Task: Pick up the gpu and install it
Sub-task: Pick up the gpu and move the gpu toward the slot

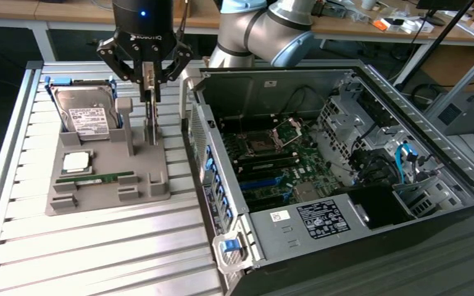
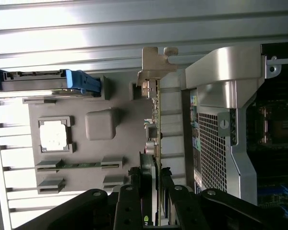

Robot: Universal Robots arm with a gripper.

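Nearest lay the counter, a ribbed top of bright aluminium slats. On the exterior view's right an open computer case lay on its side on it, its motherboard exposed. Just beside the case, on the exterior view's left, sat a grey holder tray. It carried a green memory stick, a square processor and, farther back, 1 hard drive with a white label.

At the tray's case-side edge the gpu stood upright on edge, thin and dark. The wrist view showed its silvery bracket at 1 end. The end effector hung straight down over the card, its 2 fingers clamped on the upper edge from either face. Whether the card's lower edge had left the tray's slot could not be told.

Behind rose the grey arm, and beyond it wooden desks strewn with small items and cables.
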